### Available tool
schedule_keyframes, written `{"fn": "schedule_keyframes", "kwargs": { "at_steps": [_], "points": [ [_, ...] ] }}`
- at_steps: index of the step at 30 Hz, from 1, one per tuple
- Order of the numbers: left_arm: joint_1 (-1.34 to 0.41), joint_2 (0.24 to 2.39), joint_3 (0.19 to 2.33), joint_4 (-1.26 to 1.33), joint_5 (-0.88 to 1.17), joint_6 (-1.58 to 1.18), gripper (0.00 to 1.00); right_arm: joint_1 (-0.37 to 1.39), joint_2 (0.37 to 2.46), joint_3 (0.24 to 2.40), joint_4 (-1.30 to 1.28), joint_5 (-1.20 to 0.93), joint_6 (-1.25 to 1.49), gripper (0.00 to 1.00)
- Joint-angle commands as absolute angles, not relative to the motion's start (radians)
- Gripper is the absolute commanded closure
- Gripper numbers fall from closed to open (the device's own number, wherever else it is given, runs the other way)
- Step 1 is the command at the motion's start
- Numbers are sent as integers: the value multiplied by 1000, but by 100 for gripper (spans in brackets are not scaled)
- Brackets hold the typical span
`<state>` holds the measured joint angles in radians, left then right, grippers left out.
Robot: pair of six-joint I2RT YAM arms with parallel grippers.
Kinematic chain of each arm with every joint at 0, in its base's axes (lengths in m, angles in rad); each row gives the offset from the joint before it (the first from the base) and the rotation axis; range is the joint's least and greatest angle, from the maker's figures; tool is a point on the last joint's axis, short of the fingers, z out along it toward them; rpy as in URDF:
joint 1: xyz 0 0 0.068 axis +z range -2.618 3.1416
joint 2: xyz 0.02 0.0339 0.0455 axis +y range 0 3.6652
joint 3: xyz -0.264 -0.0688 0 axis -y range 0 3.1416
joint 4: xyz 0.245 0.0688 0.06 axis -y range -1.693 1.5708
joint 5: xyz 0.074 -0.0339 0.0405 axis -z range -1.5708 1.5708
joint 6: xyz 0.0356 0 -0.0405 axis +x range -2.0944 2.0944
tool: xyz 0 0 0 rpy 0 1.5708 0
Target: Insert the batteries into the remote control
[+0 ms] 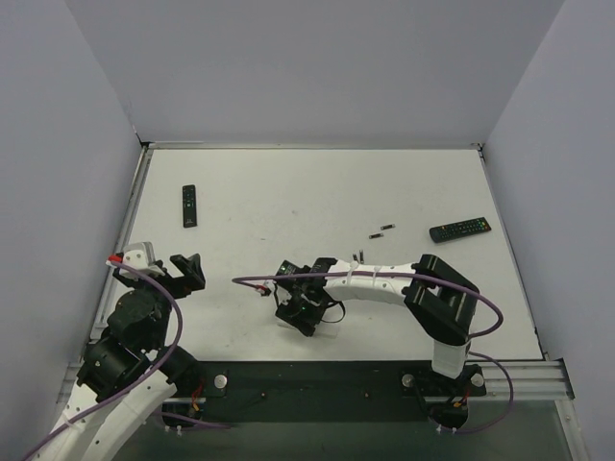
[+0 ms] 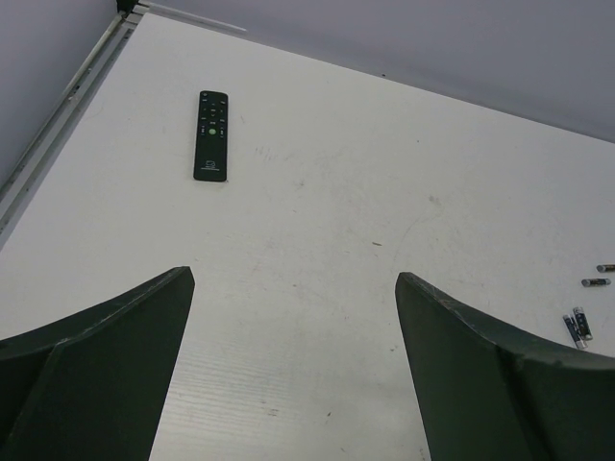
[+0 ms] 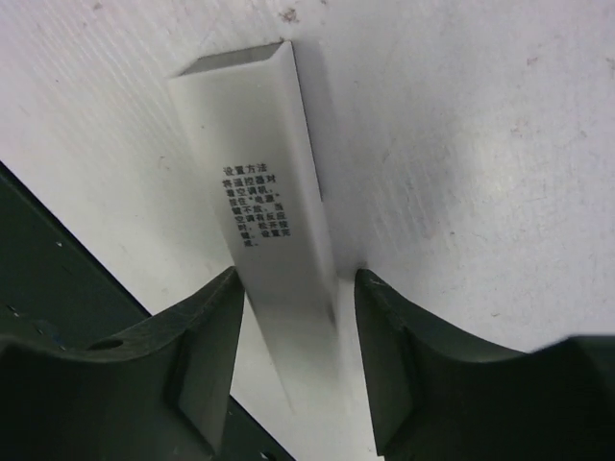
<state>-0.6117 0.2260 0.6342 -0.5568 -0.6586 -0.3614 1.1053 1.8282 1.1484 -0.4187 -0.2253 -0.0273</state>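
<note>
Our right gripper (image 3: 298, 288) straddles a white remote (image 3: 274, 192), fingers (image 3: 207, 336) flanking its long sides; whether they pinch yet, we cannot tell. Our left gripper (image 2: 293, 277) gapes wide, empty. The batteries (image 1: 387, 228) lie close together, beyond and right of the right gripper. We judge we are securing the remote; next needs a firm, square hold.

The table (image 1: 288, 192) is a matt white board, faintly scuffed and speckled. On it the white remote (image 3: 274, 192) looks like smooth, satiny plastic with small black print. Either side of the white remote, the right gripper (image 3: 298, 288) has fingers (image 3: 202, 355) of dull dark plastic. Well away from the white remote, the batteries (image 2: 577, 327) are dark with pale metallic ends, and a black remote (image 2: 211, 134) is matt plastic.
</note>
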Motion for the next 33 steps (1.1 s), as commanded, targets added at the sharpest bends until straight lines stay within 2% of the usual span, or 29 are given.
{"fn": "schedule_keyframes", "kwargs": {
  "at_steps": [1,4,10,14,19,26,29,33],
  "points": [
    [-595,241,637,-499,-624,-353,3,1086,1801,1131,-468,-173,38,67],
    [-594,241,637,-497,-623,-354,3,1048,1741,1079,-459,-112,115,78],
    [-589,245,635,-497,-623,-353,3,861,1567,938,-466,58,326,94],
    [-586,253,635,-494,-617,-354,2,637,1448,864,-509,133,469,93],
    [-580,273,638,-495,-607,-357,3,305,1382,822,-520,80,511,89],
    [-575,372,650,-502,-574,-371,3,51,1422,811,-519,55,450,85],
    [-571,441,661,-492,-537,-377,3,-33,1453,799,-500,9,428,81],
    [-552,567,692,-489,-486,-387,3,-54,1509,802,-488,-28,430,72]
  ]
}}
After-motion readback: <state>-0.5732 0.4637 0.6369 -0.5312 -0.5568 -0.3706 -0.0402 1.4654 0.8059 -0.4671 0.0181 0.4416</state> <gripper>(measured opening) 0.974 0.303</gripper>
